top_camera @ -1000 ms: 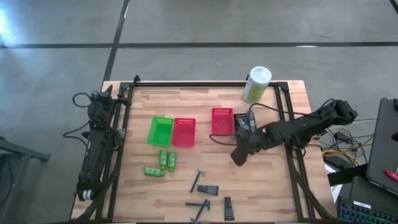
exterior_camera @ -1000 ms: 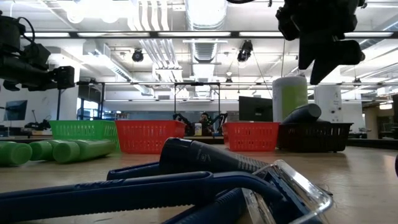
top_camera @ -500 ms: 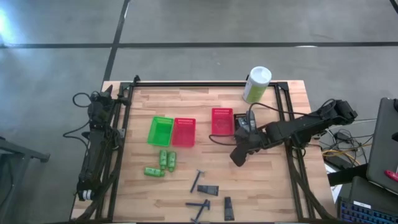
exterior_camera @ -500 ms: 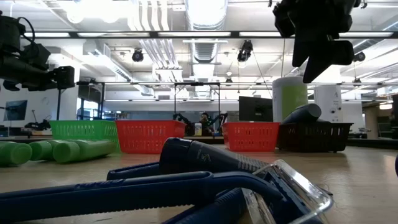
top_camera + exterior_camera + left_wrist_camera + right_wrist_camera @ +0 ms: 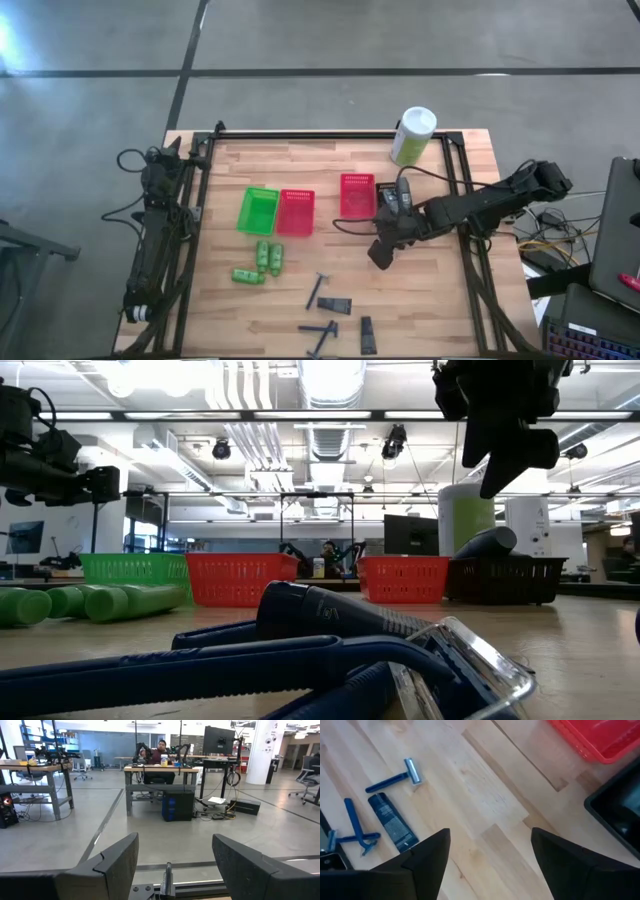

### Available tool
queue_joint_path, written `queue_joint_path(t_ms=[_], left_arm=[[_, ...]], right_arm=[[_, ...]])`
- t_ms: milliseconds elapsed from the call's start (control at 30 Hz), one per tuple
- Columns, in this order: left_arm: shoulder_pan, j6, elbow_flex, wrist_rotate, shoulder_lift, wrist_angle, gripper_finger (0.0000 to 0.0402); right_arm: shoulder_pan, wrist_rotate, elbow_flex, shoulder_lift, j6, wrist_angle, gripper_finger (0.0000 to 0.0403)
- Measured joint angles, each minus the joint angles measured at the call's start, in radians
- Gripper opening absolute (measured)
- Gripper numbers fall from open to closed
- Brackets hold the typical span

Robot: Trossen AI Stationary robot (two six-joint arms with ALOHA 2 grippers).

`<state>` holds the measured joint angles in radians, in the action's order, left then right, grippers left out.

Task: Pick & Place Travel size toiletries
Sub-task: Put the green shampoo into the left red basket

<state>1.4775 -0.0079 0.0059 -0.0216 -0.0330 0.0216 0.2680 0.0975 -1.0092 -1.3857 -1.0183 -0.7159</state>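
My right gripper (image 5: 379, 256) (image 5: 490, 865) hangs open above bare wood, in front of the red and black baskets, and touches nothing. Past its fingers lie blue T-shaped razors (image 5: 395, 779) (image 5: 317, 290) and a dark tube (image 5: 393, 823) (image 5: 340, 306) flat on the table. Three bright green bottles (image 5: 262, 260) (image 5: 90, 603) lie on their sides near the green basket. A dark grey rounded container (image 5: 487, 542) sticks out of the black basket. My left gripper (image 5: 172, 865) is open, parked at the table's left edge (image 5: 150, 230).
A green basket (image 5: 258, 211), two red baskets (image 5: 295, 212) (image 5: 357, 195) and a black basket (image 5: 390, 196) stand in a row across mid-table. A tall pale green canister (image 5: 412, 136) stands at the far edge. More razors and a tube (image 5: 367, 335) lie near the front edge.
My right gripper has drifted a little toward the table's left, still open and high above the wood. Nothing on the table has moved.
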Motion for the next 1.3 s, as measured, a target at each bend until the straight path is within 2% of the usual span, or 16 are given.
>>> queue_joint_path(t_ms=[467, 767, 833, 967, 1100, 1167, 1300], left_arm=[[0.000, 0.000, 0.000, 0.000, 0.000, 0.000, 0.0259], [0.000, 0.000, 0.000, 0.000, 0.000, 0.000, 0.0259], [0.000, 0.000, 0.000, 0.000, 0.000, 0.000, 0.0259], [0.000, 0.003, 0.000, 0.000, 0.001, 0.003, 0.0259], [0.000, 0.013, 0.000, 0.007, 0.000, 0.026, 0.0259], [-0.002, -0.126, 0.000, -0.032, 0.000, 0.029, 0.0259], [-0.003, -0.672, 0.000, -0.198, 0.000, 0.038, 0.0259]], right_arm=[[0.000, -0.046, 0.000, -0.023, -0.082, 0.025, 0.0307], [0.000, -0.045, -0.044, 0.008, 0.052, 0.176, 0.0321], [0.000, -0.046, -0.059, 0.009, 0.087, 0.168, 0.0324], [-0.017, -0.028, -0.084, 0.011, 0.042, 0.166, 0.0326], [-0.036, -0.018, -0.096, 0.012, 0.051, 0.118, 0.0315], [-0.038, -0.018, -0.098, 0.013, 0.052, 0.091, 0.0306], [-0.037, -0.020, -0.087, 0.014, 0.053, 0.072, 0.0290]])
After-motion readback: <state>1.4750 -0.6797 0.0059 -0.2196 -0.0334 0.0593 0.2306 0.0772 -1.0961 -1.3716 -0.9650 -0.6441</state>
